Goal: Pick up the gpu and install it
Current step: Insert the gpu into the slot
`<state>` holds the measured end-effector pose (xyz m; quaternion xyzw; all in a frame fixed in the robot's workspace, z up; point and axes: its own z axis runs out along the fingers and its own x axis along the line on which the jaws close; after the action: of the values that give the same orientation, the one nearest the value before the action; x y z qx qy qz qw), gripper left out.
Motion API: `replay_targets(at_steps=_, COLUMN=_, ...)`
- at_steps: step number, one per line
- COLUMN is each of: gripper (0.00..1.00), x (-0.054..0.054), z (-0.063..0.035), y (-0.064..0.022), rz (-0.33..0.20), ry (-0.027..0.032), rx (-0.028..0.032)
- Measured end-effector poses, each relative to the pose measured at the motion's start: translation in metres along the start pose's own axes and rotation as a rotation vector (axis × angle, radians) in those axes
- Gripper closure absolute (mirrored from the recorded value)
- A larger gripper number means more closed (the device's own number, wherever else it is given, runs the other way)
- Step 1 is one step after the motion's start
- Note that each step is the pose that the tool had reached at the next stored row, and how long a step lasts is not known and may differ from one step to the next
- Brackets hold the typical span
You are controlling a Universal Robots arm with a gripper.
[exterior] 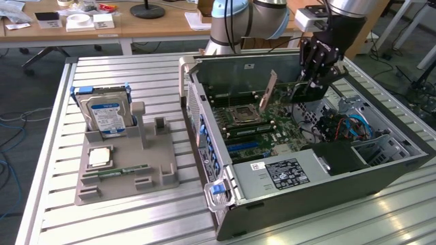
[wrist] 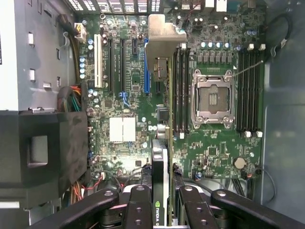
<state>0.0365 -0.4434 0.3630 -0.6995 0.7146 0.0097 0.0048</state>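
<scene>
The slatted metal table (exterior: 122,76) carries the open computer case (exterior: 381,168), with desks (exterior: 150,28) behind it. Inside the case, the motherboard (wrist: 124,95) lies under me, with a black box (wrist: 43,148) beside it. My claw (wrist: 164,202) pinches the gpu (wrist: 162,157) on edge over the board, between the expansion slots (wrist: 114,57) and the CPU socket (wrist: 213,98). The hard drive (exterior: 105,115) stands well apart.

Open computer case (exterior: 327,194) on slatted metal table (exterior: 122,224), green motherboard (wrist: 128,95) inside with empty processor socket (wrist: 212,100), grey holder (exterior: 160,176) beside the case, hard drive (exterior: 105,115) upright in it, memory stick (exterior: 116,172) lying flat.
</scene>
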Motion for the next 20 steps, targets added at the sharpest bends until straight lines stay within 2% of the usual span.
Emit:
replay_targets(at_steps=8, gripper=0.73, x=0.0, z=0.0035, y=0.0136, rz=0.0, ry=0.0005, rx=0.0017)
replay_targets(at_steps=20, gripper=0.73, x=0.0, z=0.0049, y=0.0142, rz=0.0, ry=0.0005, rx=0.0017)
